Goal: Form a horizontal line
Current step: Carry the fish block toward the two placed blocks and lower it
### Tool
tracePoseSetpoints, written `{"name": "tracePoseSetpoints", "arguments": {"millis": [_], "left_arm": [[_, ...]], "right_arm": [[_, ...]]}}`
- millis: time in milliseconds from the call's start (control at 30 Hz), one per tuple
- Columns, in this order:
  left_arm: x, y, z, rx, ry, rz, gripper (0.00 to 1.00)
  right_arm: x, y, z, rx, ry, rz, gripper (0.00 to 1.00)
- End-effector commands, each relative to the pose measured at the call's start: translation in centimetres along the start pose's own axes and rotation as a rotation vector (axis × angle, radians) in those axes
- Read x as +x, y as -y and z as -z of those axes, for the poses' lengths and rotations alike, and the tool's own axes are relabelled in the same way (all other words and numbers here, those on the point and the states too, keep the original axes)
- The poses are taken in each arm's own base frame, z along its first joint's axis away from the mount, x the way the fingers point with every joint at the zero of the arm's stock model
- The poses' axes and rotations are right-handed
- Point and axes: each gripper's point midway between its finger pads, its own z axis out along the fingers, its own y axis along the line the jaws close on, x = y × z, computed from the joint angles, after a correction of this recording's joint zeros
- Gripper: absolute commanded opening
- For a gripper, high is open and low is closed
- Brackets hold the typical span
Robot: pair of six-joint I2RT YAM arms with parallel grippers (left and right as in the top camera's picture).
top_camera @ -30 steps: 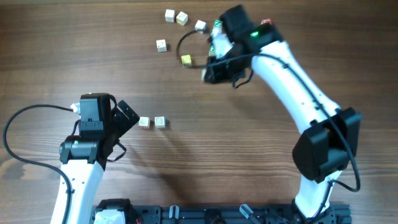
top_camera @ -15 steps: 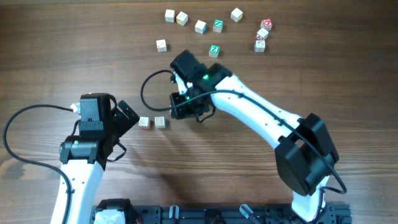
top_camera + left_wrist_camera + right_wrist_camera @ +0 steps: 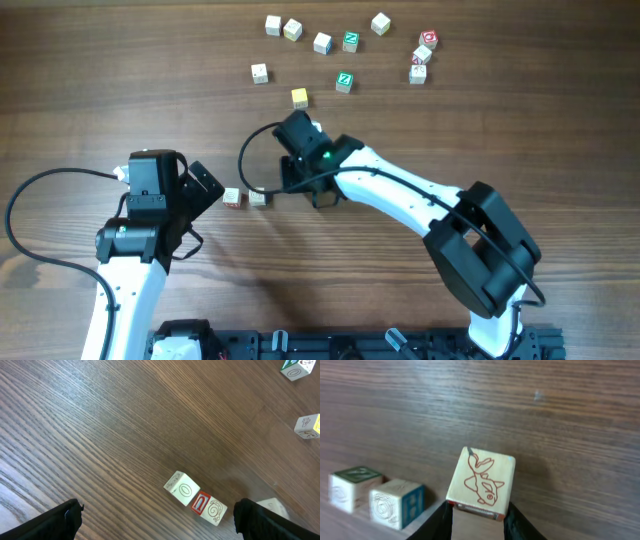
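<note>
1. Left gripper [image 3: 159,512]: fingers spread wide with nothing between them. It hangs over the left of the wooden table [image 3: 120,90], facing right.
2. The horizontal line [image 3: 200,502] is not yet complete. Two cubes lie just right of my left gripper, a red-marked cube [image 3: 232,198] and, right of it, a grey-marked cube [image 3: 258,197]. Overhead shows a slight gap between them, while my left wrist view shows them touching. I cannot settle which.
3. Right gripper [image 3: 479,516]: clenched on a fish cube [image 3: 481,481], pale wood with a red fish drawn on it. It is just right of the grey-marked cube. I cannot tell whether it touches the row or the table.
4. At the lower left of my right wrist view, a green-faced cube [image 3: 352,489] and a blue-faced cube [image 3: 397,502] sit side by side.
5. Far side: a yellow-topped cube [image 3: 299,97] lies just beyond my right gripper. Farther off are two green-topped cubes [image 3: 344,81], several pale ones, and a red-marked cluster [image 3: 422,55] at far right.
</note>
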Motion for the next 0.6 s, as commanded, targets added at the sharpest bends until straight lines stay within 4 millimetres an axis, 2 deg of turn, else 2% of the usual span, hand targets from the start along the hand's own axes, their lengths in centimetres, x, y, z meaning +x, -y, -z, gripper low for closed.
{"name": "tracePoseSetpoints", "arguments": {"millis": [0, 100, 267, 567], "left_arm": [[-0.5, -0.2, 0.2, -0.009, 0.020, 0.016, 1.00], [-0.5, -0.2, 0.2, -0.009, 0.020, 0.016, 1.00], [-0.5, -0.2, 0.2, -0.009, 0.020, 0.016, 1.00], [-0.5, -0.2, 0.2, -0.009, 0.021, 0.017, 1.00]], "right_arm": [[1.3, 0.3, -1.4, 0.019, 0.010, 0.007, 0.34], [2.0, 0.0, -1.5, 0.016, 0.002, 0.022, 0.37], [3.5, -1.9, -1.5, -0.051, -0.052, 0.043, 0.41], [3.3, -2.3, -1.3, -0.057, -0.046, 0.047, 0.72]]}}
